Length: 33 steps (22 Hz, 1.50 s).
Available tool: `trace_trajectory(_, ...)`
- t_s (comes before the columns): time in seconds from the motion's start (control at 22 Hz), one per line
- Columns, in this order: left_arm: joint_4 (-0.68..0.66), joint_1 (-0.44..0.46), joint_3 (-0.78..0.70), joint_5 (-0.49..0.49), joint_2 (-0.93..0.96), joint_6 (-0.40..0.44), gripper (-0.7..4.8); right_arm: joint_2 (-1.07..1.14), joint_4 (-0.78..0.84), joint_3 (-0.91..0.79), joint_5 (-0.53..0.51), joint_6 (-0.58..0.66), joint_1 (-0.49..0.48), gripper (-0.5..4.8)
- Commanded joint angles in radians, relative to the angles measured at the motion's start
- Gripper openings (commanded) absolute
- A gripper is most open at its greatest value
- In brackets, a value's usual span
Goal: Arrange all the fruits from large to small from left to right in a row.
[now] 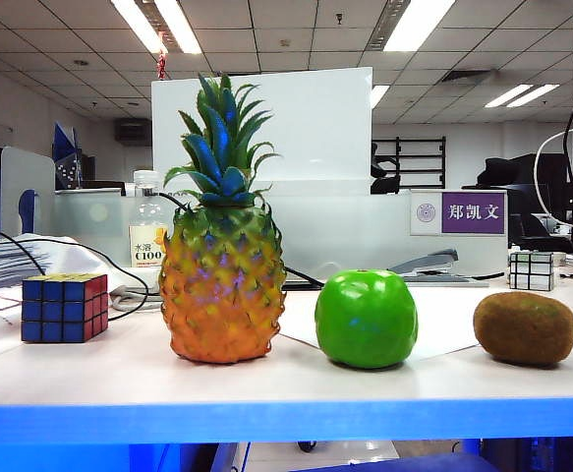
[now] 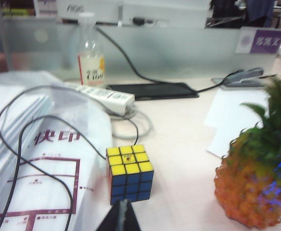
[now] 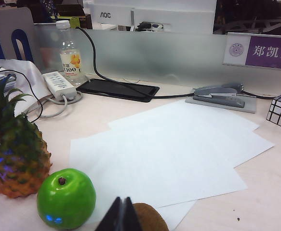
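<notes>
Three fruits stand in a row on the table in the exterior view: a tall orange-yellow pineapple (image 1: pixel 223 264) with a green crown on the left, a glossy green apple (image 1: pixel 366 319) in the middle, a brown kiwi (image 1: pixel 524 327) on the right. Neither arm shows in that view. My left gripper (image 2: pixel 123 206) is shut and empty, raised above the table just short of a colourful Rubik's cube (image 2: pixel 129 172), with the pineapple (image 2: pixel 256 187) off to one side. My right gripper (image 3: pixel 122 204) is shut and empty, hanging over the kiwi (image 3: pixel 149 217) beside the apple (image 3: pixel 66 198); the pineapple (image 3: pixel 15 154) stands past the apple.
A colourful Rubik's cube (image 1: pixel 64 307) sits left of the pineapple, near a paper stack with cables (image 2: pixel 39 144). White sheets (image 3: pixel 174 149) lie behind the apple and kiwi. Behind are a bottle (image 1: pixel 147 236), power strip (image 3: pixel 59 84), dark tablet (image 3: pixel 117 89), stapler (image 3: pixel 220 94) and a mirror cube (image 1: pixel 532 269).
</notes>
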Motion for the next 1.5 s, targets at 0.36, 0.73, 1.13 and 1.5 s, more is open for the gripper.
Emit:
trace_trajectory(0.36,0.165,0.107,-0.087,-0.001,-0.002,-0.035,-0.05,-0.002,0.014,0.004,0.002,0.003,0.0,-0.05)
trace_trajectory(0.73,0.214,0.151,-0.143,-0.026,-0.002,-0.042,-0.05,-0.002,0.014,0.004,0.002,0.003,0.0,-0.05)
trace_trajectory(1.13,0.23,0.151,-0.157,-0.086,-0.002,-0.058,-0.05,-0.002,0.014,0.004,0.002,0.003,0.0,-0.05)
trace_trajectory(1.5,0.23,0.151,-0.157,-0.087,-0.002,-0.059,-0.05,-0.002,0.014,0.004,0.002,0.003,0.0,-0.05)
